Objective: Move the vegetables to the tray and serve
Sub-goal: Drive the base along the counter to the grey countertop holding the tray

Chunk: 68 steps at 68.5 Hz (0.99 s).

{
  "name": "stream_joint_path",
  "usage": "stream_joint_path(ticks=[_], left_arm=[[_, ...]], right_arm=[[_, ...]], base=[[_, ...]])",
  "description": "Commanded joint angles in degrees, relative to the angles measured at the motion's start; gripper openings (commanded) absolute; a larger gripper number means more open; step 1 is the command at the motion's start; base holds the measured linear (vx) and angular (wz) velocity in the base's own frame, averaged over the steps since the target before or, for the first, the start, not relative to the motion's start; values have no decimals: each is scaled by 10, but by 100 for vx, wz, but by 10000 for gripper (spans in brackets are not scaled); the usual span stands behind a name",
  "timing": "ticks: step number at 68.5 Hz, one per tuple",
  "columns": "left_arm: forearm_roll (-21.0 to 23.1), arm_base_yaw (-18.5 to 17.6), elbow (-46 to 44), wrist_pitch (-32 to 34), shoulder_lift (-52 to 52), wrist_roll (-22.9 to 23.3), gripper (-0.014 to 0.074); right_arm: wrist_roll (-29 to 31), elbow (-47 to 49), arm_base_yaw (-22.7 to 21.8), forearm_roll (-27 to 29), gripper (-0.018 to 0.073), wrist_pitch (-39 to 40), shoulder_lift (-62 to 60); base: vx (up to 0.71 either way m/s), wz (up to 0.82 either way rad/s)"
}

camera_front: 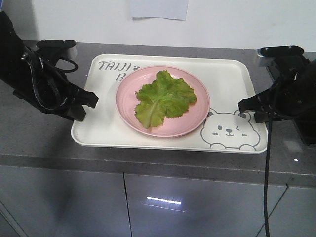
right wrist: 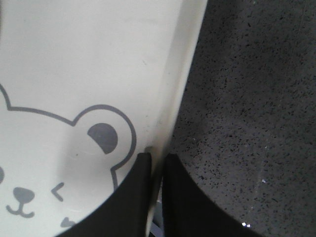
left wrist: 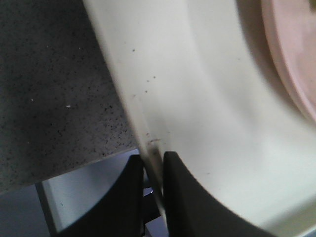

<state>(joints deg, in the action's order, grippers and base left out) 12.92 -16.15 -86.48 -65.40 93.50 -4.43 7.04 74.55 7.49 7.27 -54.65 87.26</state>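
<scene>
One ruffled, bright green lettuce leaf [camera_front: 164, 97] with a pale central rib, lying flat in the middle of one round, smooth pink plate [camera_front: 193, 118]. Plate seated on one large cream-white tray [camera_front: 227, 79]: glossy plastic, rounded-rectangle shape, raised rim, grey winking bear outline in one corner, grey lettering partly hidden by the plate in another. Tray held in the air above a dark grey speckled countertop [camera_front: 39, 143], stone-like and matte.

Two black grippers, one at each short side of the tray. Left gripper [camera_front: 88, 106] pinched onto the left rim; in the left wrist view, thin rim edge clamped between two curved matte black fingers [left wrist: 192, 197], pink plate edge at upper right. Right gripper [camera_front: 245, 109] likewise closed on the right rim beside the bear; in the right wrist view, rim sandwiched between both fingers [right wrist: 128, 197].

Black cables [camera_front: 267, 187] trailing from both arms. Pale grey cabinet fronts [camera_front: 197, 202] below the countertop.
</scene>
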Motion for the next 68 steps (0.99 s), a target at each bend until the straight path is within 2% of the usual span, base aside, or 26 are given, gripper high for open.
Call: stream_joint_path(ticks=[1,68], left_arm=[[80,-15,-17,47,-31,-17,-6],[80,-15,-17,47,-31,-17,-6]], right_arm=[[33,17,10,53,-6,24,-25],[33,17,10,53,-6,24,-25]], base=[[7,-5],[9,-7]])
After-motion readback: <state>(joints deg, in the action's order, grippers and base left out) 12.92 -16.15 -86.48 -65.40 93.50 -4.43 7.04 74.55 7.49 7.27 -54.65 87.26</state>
